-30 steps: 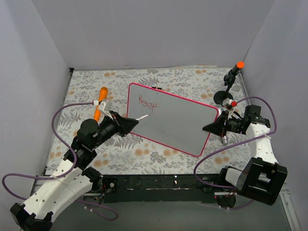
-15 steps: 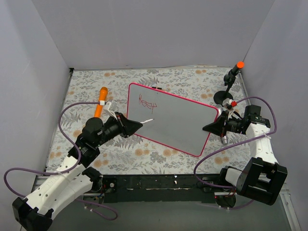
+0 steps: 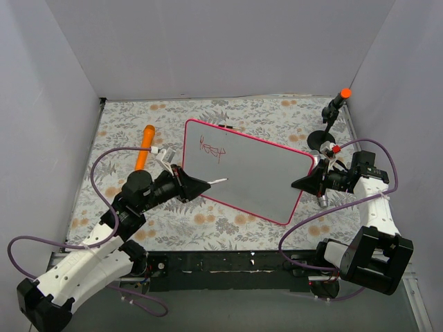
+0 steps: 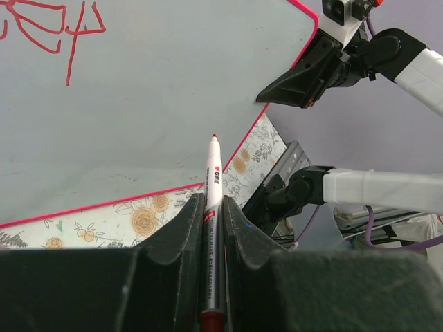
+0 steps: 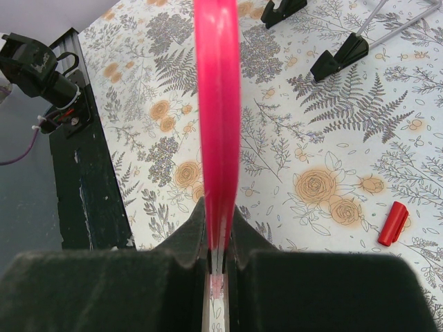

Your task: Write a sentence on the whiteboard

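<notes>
The whiteboard (image 3: 249, 176) stands tilted mid-table, its pink-red frame seen edge-on in the right wrist view (image 5: 217, 104). Red handwriting, the start of the sentence (image 3: 211, 148), sits near its upper left corner (image 4: 62, 31). My left gripper (image 3: 199, 185) is shut on a slim white marker (image 4: 212, 183), whose red tip points at blank board below the writing; I cannot tell whether it touches. My right gripper (image 3: 309, 181) is shut on the board's right edge (image 5: 220, 218).
An orange-handled tool (image 3: 145, 142) lies on the floral cloth left of the board. A black stand with an orange tip (image 3: 336, 104) rises at the back right. A red cap (image 5: 392, 223) and the board's black feet (image 5: 339, 59) lie behind the board.
My left gripper has carried the marker rightward and nearer along the board's lower left part, away from the writing. The right gripper and the board have not moved.
</notes>
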Tool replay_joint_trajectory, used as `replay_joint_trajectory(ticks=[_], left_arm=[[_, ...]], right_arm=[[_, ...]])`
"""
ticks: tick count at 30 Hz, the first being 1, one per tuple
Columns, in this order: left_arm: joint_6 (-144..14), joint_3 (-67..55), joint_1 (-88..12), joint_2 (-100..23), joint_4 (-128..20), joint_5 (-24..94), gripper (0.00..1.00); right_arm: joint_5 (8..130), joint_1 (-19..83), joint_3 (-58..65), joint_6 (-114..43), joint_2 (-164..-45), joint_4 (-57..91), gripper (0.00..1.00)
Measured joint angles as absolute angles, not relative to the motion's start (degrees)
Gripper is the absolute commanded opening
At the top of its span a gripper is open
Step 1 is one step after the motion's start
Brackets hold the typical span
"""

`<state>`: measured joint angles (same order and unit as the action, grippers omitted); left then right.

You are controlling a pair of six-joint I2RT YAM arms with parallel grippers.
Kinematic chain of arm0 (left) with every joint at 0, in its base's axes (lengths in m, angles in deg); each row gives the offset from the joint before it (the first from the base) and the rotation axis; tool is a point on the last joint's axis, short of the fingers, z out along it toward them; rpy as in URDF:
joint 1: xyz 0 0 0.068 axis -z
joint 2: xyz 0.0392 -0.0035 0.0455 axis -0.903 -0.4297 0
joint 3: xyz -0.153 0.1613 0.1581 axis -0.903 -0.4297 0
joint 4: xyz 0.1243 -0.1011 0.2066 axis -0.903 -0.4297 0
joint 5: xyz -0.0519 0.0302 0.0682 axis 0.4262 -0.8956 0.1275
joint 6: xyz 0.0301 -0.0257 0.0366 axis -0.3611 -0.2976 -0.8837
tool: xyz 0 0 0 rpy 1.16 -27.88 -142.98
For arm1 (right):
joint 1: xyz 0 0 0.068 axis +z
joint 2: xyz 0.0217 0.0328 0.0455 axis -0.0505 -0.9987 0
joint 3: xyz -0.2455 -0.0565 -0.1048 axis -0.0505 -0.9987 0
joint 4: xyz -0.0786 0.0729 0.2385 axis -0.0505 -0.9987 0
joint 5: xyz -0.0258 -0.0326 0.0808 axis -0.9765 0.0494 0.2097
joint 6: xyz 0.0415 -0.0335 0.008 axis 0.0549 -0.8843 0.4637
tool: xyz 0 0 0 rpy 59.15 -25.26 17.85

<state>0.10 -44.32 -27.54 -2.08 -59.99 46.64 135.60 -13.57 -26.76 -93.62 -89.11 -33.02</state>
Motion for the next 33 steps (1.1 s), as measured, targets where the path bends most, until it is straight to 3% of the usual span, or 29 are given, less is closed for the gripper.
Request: replay_joint_trajectory(ticks=[33], left_arm=[[-2.63,-44.45,-20.87,-5.24,-59.88,39.88,0.00]], right_arm=[[135.36,-13.49,-26.76,-93.71,-87.87,-33.02,0.01]])
